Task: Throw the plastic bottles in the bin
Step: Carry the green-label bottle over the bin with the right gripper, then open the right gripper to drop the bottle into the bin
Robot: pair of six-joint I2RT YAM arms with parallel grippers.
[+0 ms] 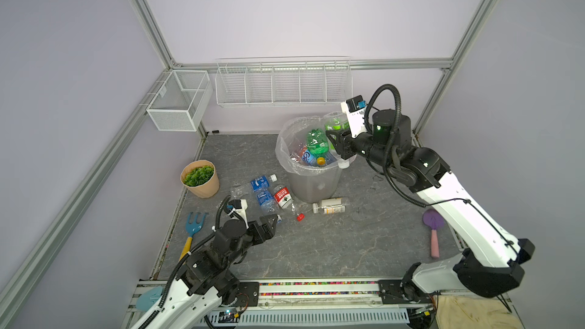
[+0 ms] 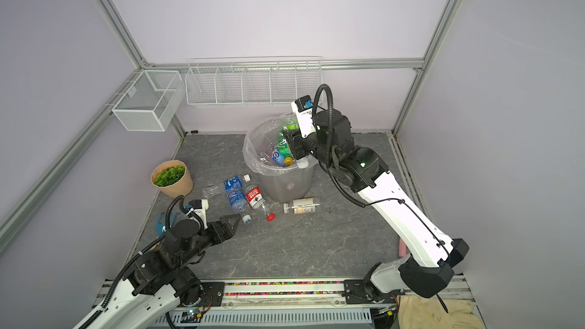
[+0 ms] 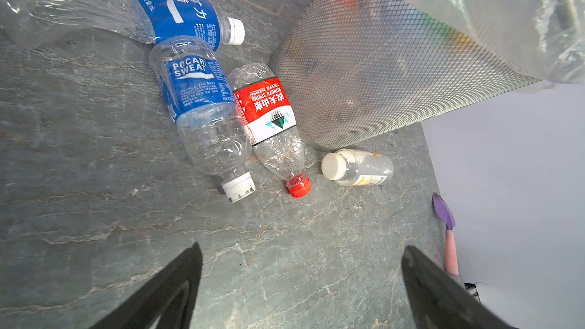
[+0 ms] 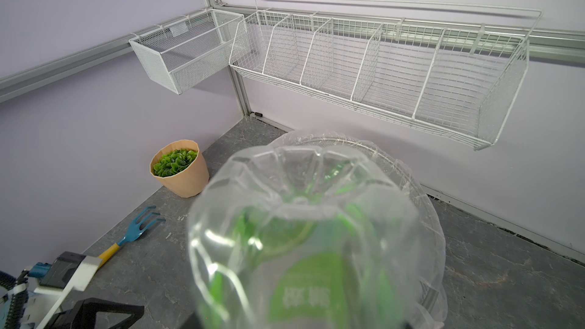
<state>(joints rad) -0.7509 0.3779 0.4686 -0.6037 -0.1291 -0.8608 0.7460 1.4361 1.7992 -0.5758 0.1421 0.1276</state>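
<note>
The right tool (image 1: 338, 144) is clamped on a clear bottle with a green label (image 1: 335, 121), held cap-down and tilted at the right rim of the bin (image 1: 316, 185), just right of centre in both top views. The cap looks to hang at the rim's edge, not over the middle, so the release would go best after a short carry leftward over the opening. The bin is piled nearly to its top, and a gentle drop onto the heap seems safer than a toss that could bounce out.

At the lower left of a top view the left tool (image 3: 303, 246) hovers with its jaws wide apart and nothing between them, low over the grey surface (image 1: 316, 248). Just beyond it lie a blue-label bottle (image 3: 202, 106) touching a red-label bottle (image 3: 269, 112), a second blue one (image 3: 177, 17) behind, and a white-capped bottle (image 3: 357, 167) beside the bin's foot. That close pair may shift together when one is picked. A blue rake (image 1: 194, 226) and a purple scoop (image 1: 433, 226) lie at the edges, the leaf pot (image 1: 200, 178) at mid-left, and the white wire baskets (image 1: 285, 83) on the back and left walls, all well clear
</note>
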